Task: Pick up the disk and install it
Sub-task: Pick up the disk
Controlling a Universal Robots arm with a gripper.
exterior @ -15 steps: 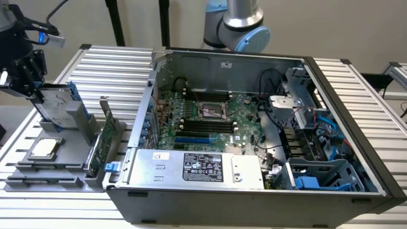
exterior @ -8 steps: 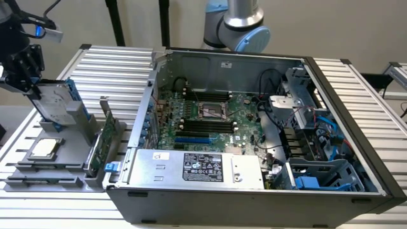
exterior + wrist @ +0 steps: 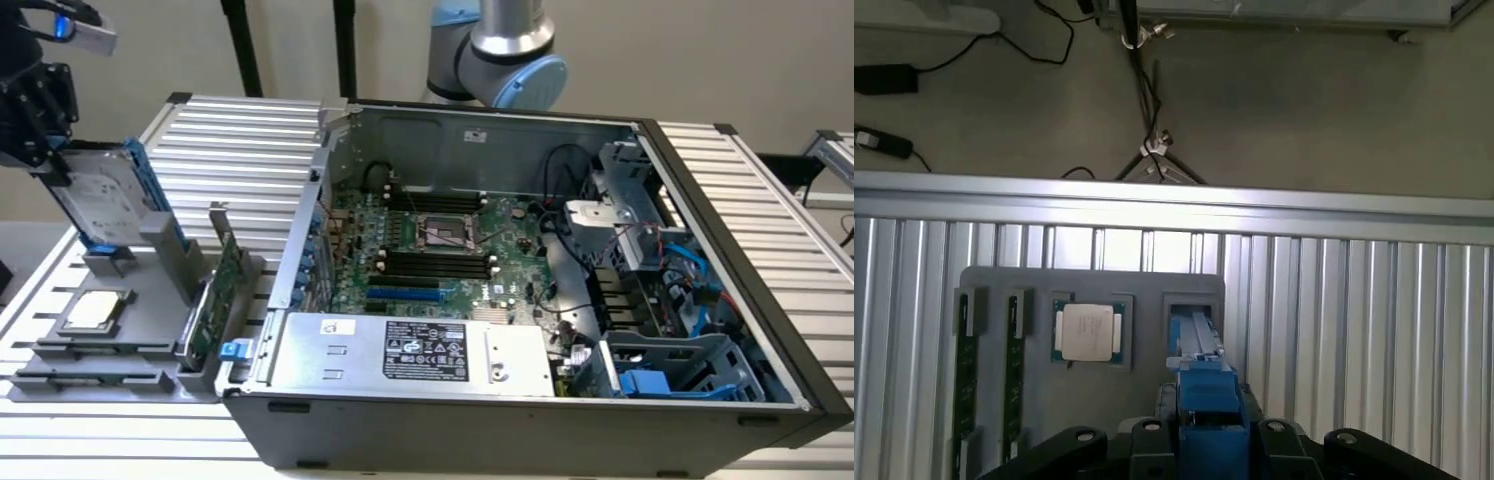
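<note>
Disk seemingly between claw jaws

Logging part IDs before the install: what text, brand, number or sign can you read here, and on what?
Nothing here reads clearly.
White label on the flat silver-grey metal disk with blue plastic frame: too small.
Black-and-white label on the silver metal box: blurred.
White sticker on the grey case's back wall: too small.
Square silver-topped chip: no legible marking.
</note>
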